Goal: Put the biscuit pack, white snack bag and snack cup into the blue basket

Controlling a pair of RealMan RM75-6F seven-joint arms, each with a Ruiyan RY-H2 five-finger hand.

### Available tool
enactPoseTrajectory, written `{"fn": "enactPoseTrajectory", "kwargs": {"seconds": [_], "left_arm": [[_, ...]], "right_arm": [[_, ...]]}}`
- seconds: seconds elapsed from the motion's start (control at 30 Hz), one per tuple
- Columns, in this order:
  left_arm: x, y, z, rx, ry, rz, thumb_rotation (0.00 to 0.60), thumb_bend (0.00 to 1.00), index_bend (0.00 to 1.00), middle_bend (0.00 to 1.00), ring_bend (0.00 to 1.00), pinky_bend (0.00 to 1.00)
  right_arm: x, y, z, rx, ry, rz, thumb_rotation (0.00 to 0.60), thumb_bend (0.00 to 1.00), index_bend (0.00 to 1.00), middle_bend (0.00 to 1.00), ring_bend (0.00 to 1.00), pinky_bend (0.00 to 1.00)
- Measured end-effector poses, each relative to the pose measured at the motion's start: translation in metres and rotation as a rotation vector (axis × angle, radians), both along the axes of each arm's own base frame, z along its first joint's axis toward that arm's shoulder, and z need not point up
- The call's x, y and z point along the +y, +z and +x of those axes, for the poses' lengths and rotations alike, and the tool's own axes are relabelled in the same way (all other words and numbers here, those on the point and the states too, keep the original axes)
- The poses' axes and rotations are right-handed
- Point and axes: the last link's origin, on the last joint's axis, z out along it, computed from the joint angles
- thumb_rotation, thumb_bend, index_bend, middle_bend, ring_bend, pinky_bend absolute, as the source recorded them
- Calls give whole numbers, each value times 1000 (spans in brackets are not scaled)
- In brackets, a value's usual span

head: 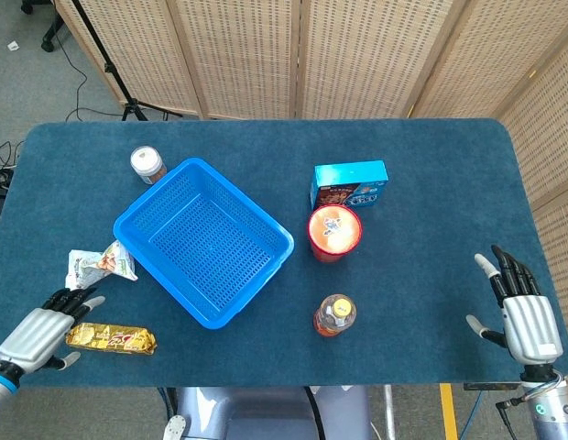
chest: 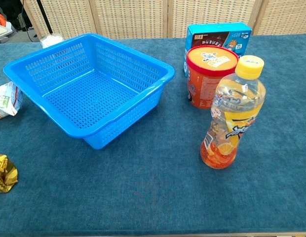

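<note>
Over the dark blue carpeted tabletop (head: 431, 183), the left hand (head: 38, 332) moves with fingers apart beside the gold foil biscuit pack (head: 111, 339), near the white snack bag (head: 99, 266). Right of the blue plastic mesh basket (head: 202, 238) stands the red snack cup (head: 334, 231). The right hand (head: 520, 312) hovers with fingers spread, holding nothing.

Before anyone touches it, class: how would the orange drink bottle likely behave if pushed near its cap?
The orange drink bottle stands tall on a narrow base, so it probably tips. It looks mostly empty, likely light. Once down, its round body may roll.
</note>
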Motion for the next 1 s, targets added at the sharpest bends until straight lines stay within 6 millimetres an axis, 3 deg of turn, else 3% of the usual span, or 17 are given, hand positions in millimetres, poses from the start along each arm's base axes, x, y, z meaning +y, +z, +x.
{"fn": "enactPoseTrajectory", "kwargs": {"seconds": [0.43, 0.73, 1.0], "left_arm": [[5, -36, -7, 45, 16, -28, 600, 267, 125, 13, 14, 91], [13, -60, -7, 32, 24, -23, 600, 288, 336, 73, 54, 182], [13, -74, -6, 27, 3, -4, 600, 340, 527, 260, 208, 284]], "right_arm": [[1, 3, 0, -11, 2, -7, 600, 180, 105, 0, 0, 97], [0, 4, 0, -16, 0, -10, 600, 181, 105, 0, 0, 82], [0, 5, 0, -24, -1, -10, 600, 182, 105, 0, 0, 82]]}}
